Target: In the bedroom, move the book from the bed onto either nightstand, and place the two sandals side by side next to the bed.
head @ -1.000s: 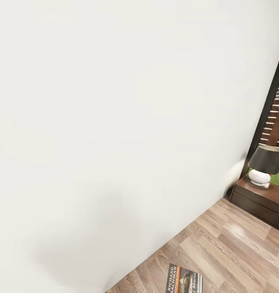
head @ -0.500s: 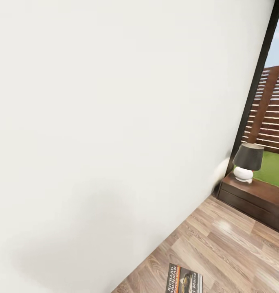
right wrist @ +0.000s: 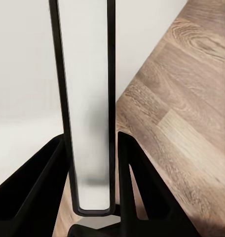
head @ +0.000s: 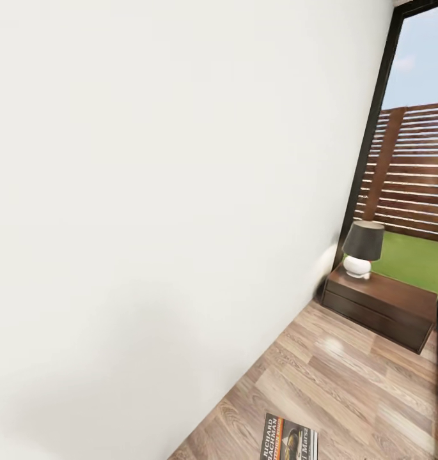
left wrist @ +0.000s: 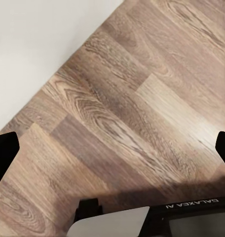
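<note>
The book shows at the bottom edge of the head view, a little right of centre, cut off by the frame. Its cover carries white lettering turned on its side, reading "RICHARD" and "BACHMAN" on the dark left strip, beside an orange band and a small photo; the last word on its right edge is too cropped to read with confidence. In the right wrist view the book appears edge-on as a pale slab with a dark outline, standing up through the frame between the 2 black fingers of the right tool, which is clamped on its lower end.

In the left wrist view, "GALAXEA AI" is printed on a dark bar at the lower right, reading upside down. The left tool has its 2 dark fingertips at the far left and right edges of that frame, spread wide with only wood plank floor between them, so it is released.

A plain white wall takes up most of the head view, meeting the floor along a diagonal. At the right, a dark brown nightstand with 2 drawers stands against the wall beside a tall dark window frame. A table lamp with a dark shade and round white base sits on its left end. Through the window show a slatted fence, grass and sky.
</note>
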Controlling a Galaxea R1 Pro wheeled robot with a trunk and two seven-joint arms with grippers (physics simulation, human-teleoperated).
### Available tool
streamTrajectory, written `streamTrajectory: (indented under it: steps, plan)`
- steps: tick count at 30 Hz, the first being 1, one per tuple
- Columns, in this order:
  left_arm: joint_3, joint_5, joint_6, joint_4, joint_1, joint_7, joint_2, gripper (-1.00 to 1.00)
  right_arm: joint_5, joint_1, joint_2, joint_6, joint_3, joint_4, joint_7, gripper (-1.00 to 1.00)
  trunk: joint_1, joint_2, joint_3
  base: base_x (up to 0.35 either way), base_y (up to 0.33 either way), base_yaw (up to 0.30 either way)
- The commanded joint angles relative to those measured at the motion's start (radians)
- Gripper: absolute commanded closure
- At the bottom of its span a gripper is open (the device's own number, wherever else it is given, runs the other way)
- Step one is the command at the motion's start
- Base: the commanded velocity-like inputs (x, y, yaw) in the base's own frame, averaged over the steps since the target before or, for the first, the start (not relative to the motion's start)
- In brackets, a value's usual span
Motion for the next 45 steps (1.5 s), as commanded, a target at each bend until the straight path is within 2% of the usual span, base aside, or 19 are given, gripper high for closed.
streamTrajectory:
  steps: [1, 10, 20, 45]
  plan:
    - [-0.008, 0.005, -0.004, 0.001, -0.001, -0.001, 0.0, -1.0, -0.007, -0.002, 0.0, -0.004, 0.001, 0.005, 0.004, 1.0, 0.0, -0.001, -0.001, 0.0, 0.0, -0.195]
    - [-0.007, 0.006, -0.003, 0.001, -0.001, -0.001, 0.0, -1.0, -0.007, -0.002, 0.0, -0.004, 0.001, 0.005, 0.004, 1.0, 0.0, -0.001, -0.001, 0.006, 0.0, -0.195]
    - [-0.008, 0.006, -0.003, 0.001, -0.001, -0.001, 0.0, -1.0, -0.007, -0.002, 0.0, -0.004, 0.001, 0.005, 0.004, 1.0, 0.0, -0.001, -0.001, 0.205, 0.0, -0.195]
    - [-0.008, 0.006, -0.004, 0.001, -0.001, -0.001, 0.0, -1.0, -0.007, -0.002, 0.0, -0.004, 0.001, 0.005, 0.004, 1.0, 0.0, -0.001, -0.001, 0.006, 0.0, -0.195]
